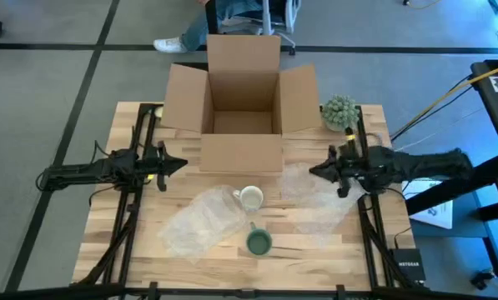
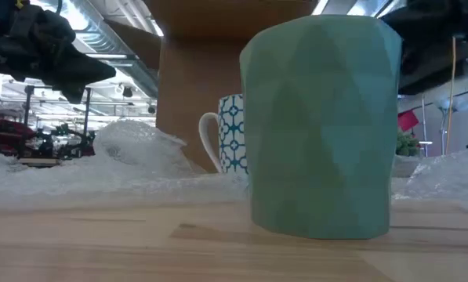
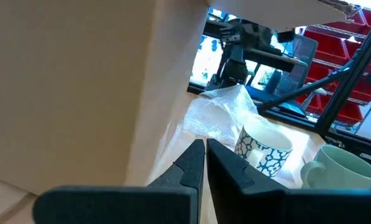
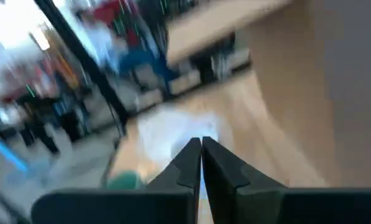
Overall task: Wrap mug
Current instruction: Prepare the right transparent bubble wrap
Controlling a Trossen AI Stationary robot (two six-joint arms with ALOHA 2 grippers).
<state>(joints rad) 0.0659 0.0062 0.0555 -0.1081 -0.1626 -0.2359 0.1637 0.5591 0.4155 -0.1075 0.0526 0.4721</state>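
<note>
Light wooden slatted surface (image 1: 123,250), open brown cardboard box (image 1: 242,100) at its far middle, flaps spread. In front of the box: white mug with teal lattice pattern (image 1: 250,198), standing at the edge of a crumpled sheet of clear bubble wrap (image 1: 200,221) on the left side. Just nearer the front edge stands a green faceted mug (image 1: 259,242), upright, close to the patterned mug but apart from it (from table height it fills the foreground). A second clear bubble-wrap sheet (image 1: 315,200) is spread to the right. Small green plant ball (image 1: 339,111) beside the box's right flap.

Left gripper (image 1: 180,164) held off the left of the box front, fingers (image 3: 191,163) clenched together, empty. Right gripper (image 1: 313,172) over the right-hand sheet's far edge, fingers (image 4: 188,160) likewise pressed together, holding nothing.
</note>
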